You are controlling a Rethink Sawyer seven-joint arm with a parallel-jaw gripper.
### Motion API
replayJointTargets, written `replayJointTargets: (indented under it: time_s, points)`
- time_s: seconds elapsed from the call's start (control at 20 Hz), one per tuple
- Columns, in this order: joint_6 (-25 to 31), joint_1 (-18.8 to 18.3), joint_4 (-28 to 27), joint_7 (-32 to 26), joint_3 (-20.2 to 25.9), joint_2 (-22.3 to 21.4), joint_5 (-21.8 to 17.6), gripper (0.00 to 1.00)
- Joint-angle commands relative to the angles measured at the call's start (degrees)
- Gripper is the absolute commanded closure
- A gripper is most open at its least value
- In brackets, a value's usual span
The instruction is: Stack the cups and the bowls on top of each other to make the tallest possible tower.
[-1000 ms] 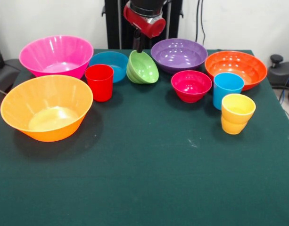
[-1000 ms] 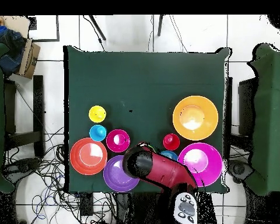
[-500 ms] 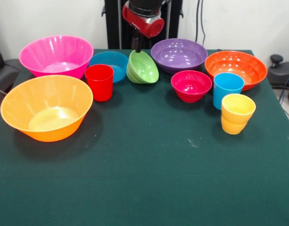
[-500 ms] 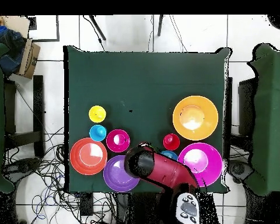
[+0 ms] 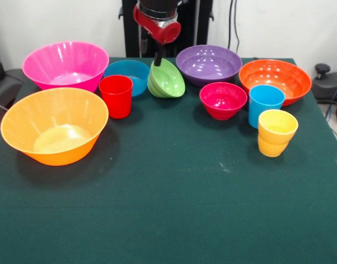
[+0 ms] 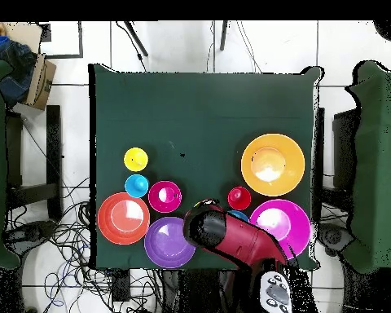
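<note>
Directly beneath the jaws (image 5: 156, 59) sits the green bowl (image 5: 168, 80), tilted on its side with its mouth turned toward the purple bowl (image 5: 208, 63) and the top of its rim meeting the dark tip that comes down from the red arm head. Whether the jaws are clamped on that rim or merely resting at it I cannot tell; the tilt could come from a hold or from leaning against the blue bowl (image 5: 127, 74) just beside the jaws on the other side. The step in hand looks like taking this small bowl for the tower, and nothing is stacked yet. To do it well, the rim should be pinched firmly, since glossy plastic will likely slip, and the bowl lifted straight up to clear the blue bowl and the red cup (image 5: 116, 96) nearby before swinging. A wide base, the pink bowl (image 5: 65, 65) or the yellow-orange bowl (image 5: 54, 125) farther out from the jaws, would probably serve best below. Well away on the purple bowl's side stand the crimson bowl (image 5: 223, 100), the orange bowl (image 5: 275, 80), the sky-blue cup (image 5: 265, 104) and the yellow cup (image 5: 277, 132) on the green bench (image 5: 168, 209). No brand, label or writing is readable anywhere.
</note>
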Motion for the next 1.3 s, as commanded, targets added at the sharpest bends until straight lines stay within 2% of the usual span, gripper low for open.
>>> replayJointTargets:
  time_s: [0.05,0.55,1.3]
  points:
    - [2.6,0.0,-1.4,2.6,5.4,0.8,-1.6,0.00]
    - [1.6,3.0,-0.1,5.2,3.4,-0.1,-1.1,0.00]
    - [2.0,1.8,-1.5,2.5,4.7,0.0,-2.1,0.00]
